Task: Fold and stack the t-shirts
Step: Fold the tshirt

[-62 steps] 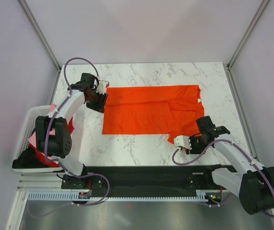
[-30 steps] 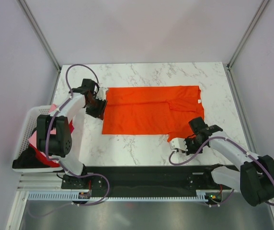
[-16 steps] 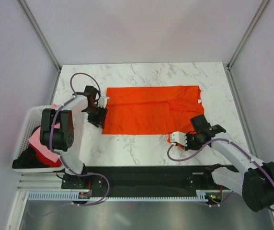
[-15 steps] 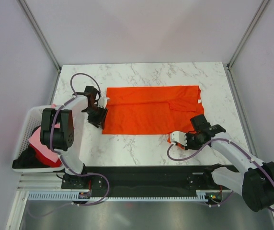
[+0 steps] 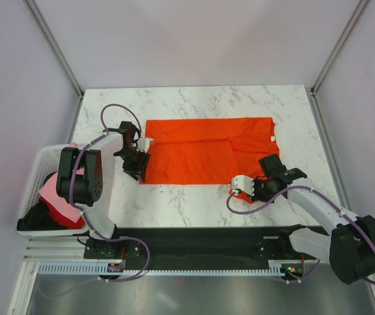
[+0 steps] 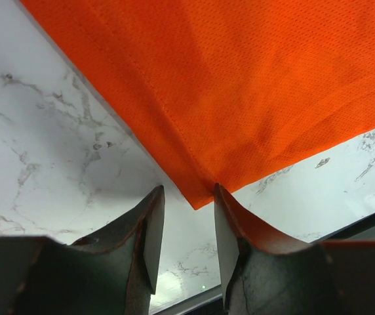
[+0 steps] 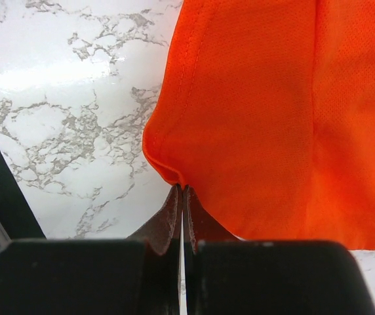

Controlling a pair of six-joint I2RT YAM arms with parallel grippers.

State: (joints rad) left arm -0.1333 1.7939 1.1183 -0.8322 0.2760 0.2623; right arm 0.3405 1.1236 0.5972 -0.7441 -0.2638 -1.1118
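Right wrist view: the orange t-shirt [image 7: 253,98] runs off the top and right edges ahead of the right gripper [image 7: 182,189]. The cloth pinched between its pressed-together fingers is hidden.

Left wrist view: the shirt is cut by the top edge beyond the left gripper [image 6: 187,190].

Top view: behind the left gripper, that arm partly covers the pink t-shirt [image 5: 46,189].

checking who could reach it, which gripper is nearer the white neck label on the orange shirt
Right. The right gripper pinches the orange shirt at its near right edge, close to the white neck label; the left gripper straddles its near left corner, the far end.
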